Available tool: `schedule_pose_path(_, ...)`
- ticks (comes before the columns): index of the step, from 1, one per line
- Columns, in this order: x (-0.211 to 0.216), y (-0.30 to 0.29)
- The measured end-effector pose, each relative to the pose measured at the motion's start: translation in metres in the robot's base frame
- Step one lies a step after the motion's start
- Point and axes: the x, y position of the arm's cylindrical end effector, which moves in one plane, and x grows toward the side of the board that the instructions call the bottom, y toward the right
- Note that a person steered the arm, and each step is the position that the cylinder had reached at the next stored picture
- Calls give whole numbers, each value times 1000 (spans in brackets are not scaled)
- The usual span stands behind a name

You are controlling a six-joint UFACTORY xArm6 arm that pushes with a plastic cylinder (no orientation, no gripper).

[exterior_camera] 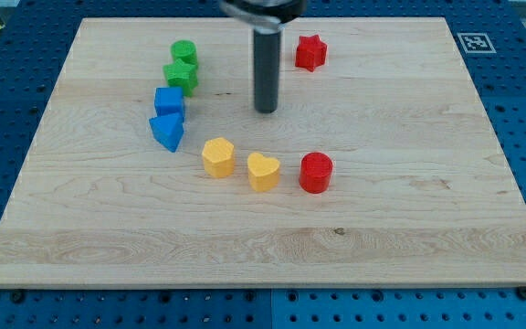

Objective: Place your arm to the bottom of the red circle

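Note:
The red circle (316, 172) is a short red cylinder standing right of the board's middle. My tip (266, 111) is the lower end of the dark rod that comes down from the view's top. It rests on the board above and to the left of the red circle, well apart from it. It touches no block.
A red star (310, 52) lies at the top, right of the rod. A green circle (184, 52) and a green block (181, 75) sit at upper left, above a blue cube (169, 100) and a blue triangle (167, 132). A yellow hexagon (218, 156) and a yellow heart (263, 171) lie left of the red circle.

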Motion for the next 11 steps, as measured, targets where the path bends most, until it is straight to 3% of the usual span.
schedule_pose_path(2, 50, -15)
schedule_pose_path(4, 59, -9)
schedule_pose_path(6, 60, 93)
schedule_pose_path(7, 82, 174)
schedule_pose_path(8, 115, 200)
schedule_pose_path(11, 141, 81)
